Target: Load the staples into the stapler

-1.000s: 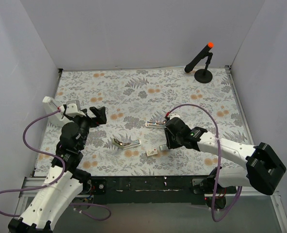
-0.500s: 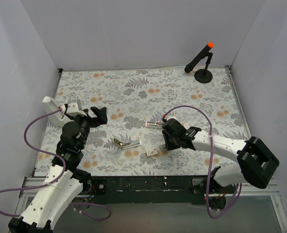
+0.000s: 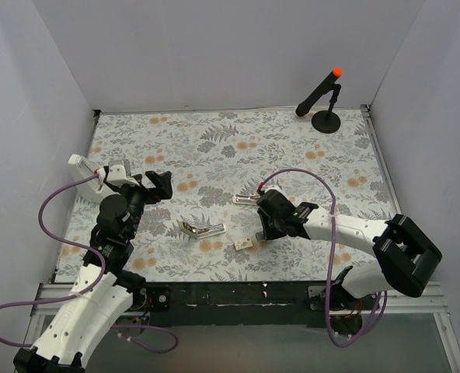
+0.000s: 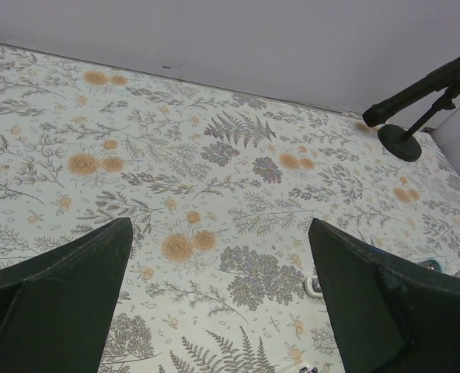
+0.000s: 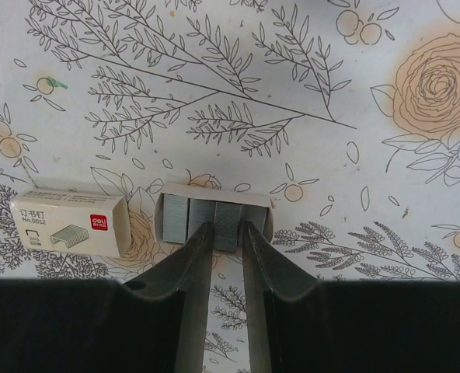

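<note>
The staples (image 5: 214, 221) lie as several silvery rows in a small white-rimmed tray, with their beige box (image 5: 70, 225) just to its left. My right gripper (image 5: 226, 233) is down at the tray, its two fingers closed narrowly on either side of one row. In the top view the gripper (image 3: 263, 228) covers most of the tray (image 3: 261, 235), with the box (image 3: 243, 244) beside it. The silver stapler (image 3: 203, 229) lies opened in a V to the left. My left gripper (image 3: 157, 186) is open, empty and raised over the left side of the mat.
A second silver metal piece (image 3: 247, 199) lies just behind my right gripper. A black stand with an orange-tipped rod (image 3: 325, 118) stands at the back right and also shows in the left wrist view (image 4: 405, 138). White walls enclose the floral mat (image 3: 238, 148).
My right arm's forearm has swung slightly left while the gripper stays at the staple tray. The left arm has not moved.
</note>
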You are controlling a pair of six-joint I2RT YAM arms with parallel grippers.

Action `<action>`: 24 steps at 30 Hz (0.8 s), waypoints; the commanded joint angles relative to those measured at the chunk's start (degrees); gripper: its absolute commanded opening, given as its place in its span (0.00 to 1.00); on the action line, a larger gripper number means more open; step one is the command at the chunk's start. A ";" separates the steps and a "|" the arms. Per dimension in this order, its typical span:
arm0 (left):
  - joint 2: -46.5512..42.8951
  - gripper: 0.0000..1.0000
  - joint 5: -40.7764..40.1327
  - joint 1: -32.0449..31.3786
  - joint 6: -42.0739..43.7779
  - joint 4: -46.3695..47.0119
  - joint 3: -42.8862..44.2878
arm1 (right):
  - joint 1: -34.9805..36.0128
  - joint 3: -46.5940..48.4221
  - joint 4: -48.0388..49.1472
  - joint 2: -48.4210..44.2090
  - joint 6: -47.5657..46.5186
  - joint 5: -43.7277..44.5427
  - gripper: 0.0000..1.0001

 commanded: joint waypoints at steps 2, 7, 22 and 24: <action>0.04 0.98 0.69 0.48 0.18 -0.69 2.17 | 0.41 2.12 -0.31 0.69 0.28 1.85 0.28; 0.13 0.98 0.78 0.48 0.09 -0.69 2.17 | 0.41 2.73 -2.94 1.05 -0.16 2.82 0.26; 1.45 0.98 2.00 1.18 0.44 -0.60 2.26 | 0.41 4.32 -5.67 2.28 -1.83 3.09 0.25; 1.63 0.98 2.36 1.44 0.44 -0.51 2.35 | 0.41 4.49 -5.49 2.19 -2.01 2.65 0.25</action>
